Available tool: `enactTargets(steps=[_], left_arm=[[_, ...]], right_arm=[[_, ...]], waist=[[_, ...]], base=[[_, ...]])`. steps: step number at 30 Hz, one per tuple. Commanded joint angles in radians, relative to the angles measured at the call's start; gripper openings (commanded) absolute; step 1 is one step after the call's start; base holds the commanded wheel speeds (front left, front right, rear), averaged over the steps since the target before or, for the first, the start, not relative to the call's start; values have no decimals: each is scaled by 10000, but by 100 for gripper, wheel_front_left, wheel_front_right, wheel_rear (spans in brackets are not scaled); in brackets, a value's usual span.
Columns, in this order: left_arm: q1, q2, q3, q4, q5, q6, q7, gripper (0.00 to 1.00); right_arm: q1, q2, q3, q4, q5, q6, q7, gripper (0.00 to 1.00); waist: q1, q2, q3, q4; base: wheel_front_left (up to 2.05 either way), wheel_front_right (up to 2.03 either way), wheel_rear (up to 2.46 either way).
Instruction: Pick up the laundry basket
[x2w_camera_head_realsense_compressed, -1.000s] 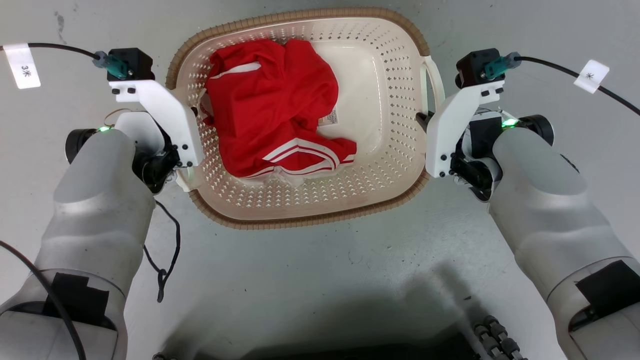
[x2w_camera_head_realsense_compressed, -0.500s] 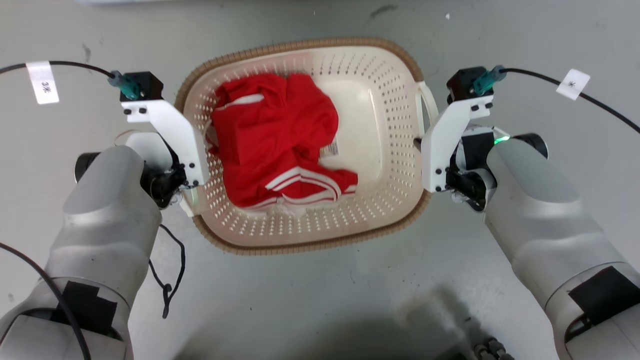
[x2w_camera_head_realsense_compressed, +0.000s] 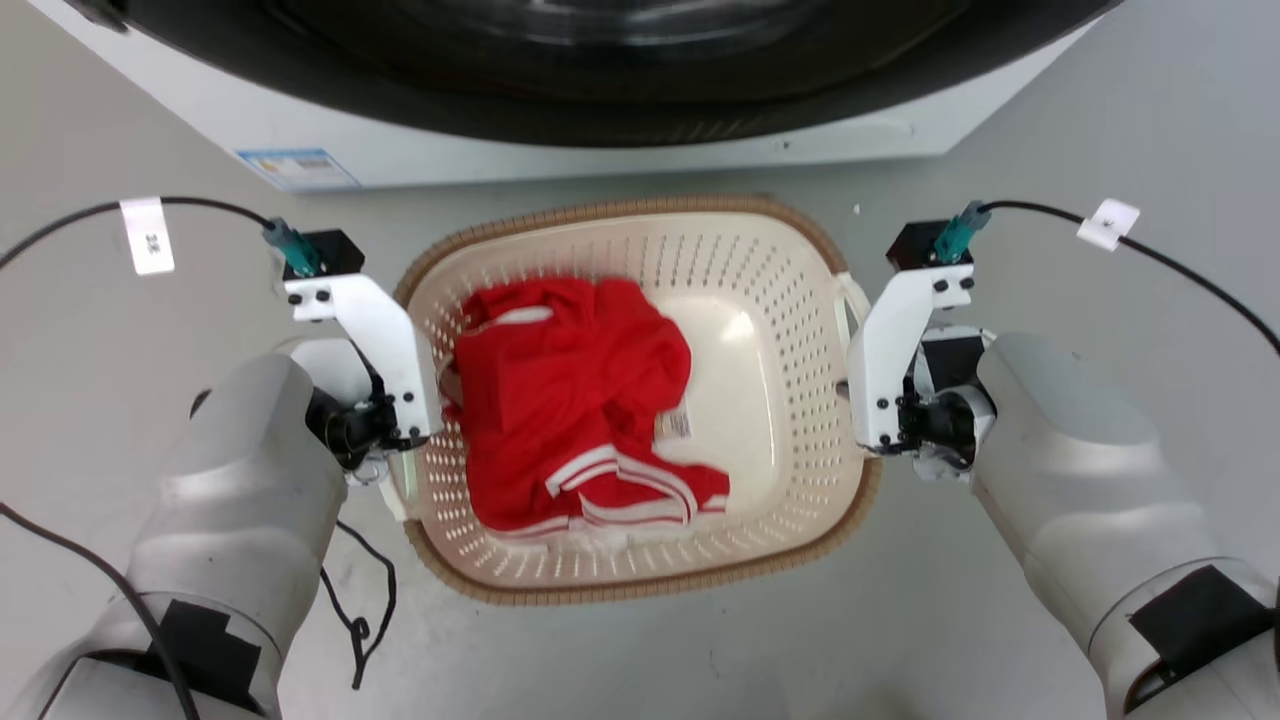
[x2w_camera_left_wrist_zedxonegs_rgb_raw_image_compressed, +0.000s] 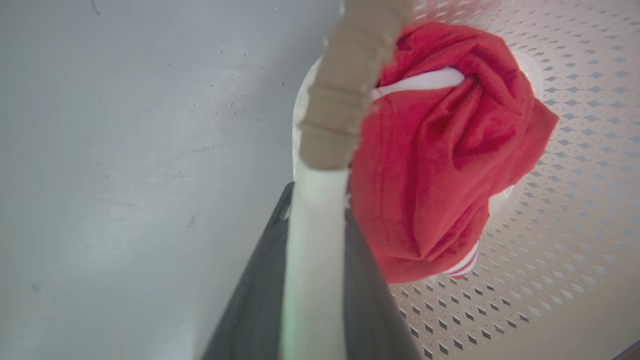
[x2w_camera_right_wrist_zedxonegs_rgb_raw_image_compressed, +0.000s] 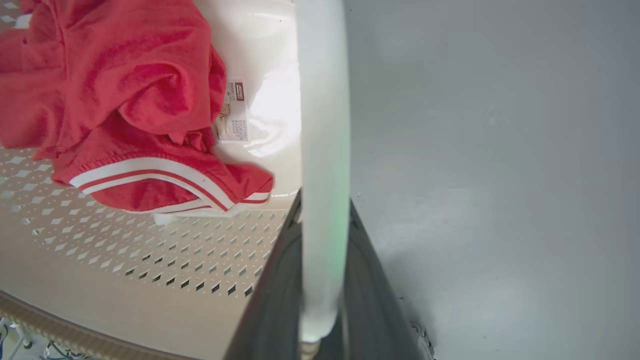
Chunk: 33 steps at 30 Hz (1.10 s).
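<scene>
Cream laundry basket (x2w_camera_head_realsense_compressed: 790, 480): left gripper (x2w_camera_left_wrist_zedxonegs_rgb_raw_image_compressed: 317, 205) and right gripper (x2w_camera_right_wrist_zedxonegs_rgb_raw_image_compressed: 324, 202) are clamping nine- and three-o'clock handles (x2w_camera_right_wrist_zedxonegs_rgb_raw_image_compressed: 322, 100); level lifting advised.

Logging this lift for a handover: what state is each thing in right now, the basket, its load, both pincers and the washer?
laundry basket: upright, gripped at both side handles; lifted.
red garment: crumpled inside the basket.
left pincer: shut on the left handle.
right pincer: shut on the right handle.
washing machine: door state cannot be told.
</scene>
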Motion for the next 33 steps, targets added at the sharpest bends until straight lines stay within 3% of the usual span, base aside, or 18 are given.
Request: enactTargets(steps=[1,15,33], left_arm=[[179,31,-54,54,-95,13,109,0],[882,-90,-287,381,-655,13,996,0],[2086,-322,-741,534,-989,12,1469,0]], right_arm=[[183,-47,26,79,68,0,192,0],[719,-70,-203,276,425,-1,2054,0],[2171,-237,-881,288,-115,-3,2938,0]], waist=[[0,0,-756,49],[0,0,-3154,55],[0,0,-5521,177]], base=[[0,0,0],[0,0,0],[0,0,0]])
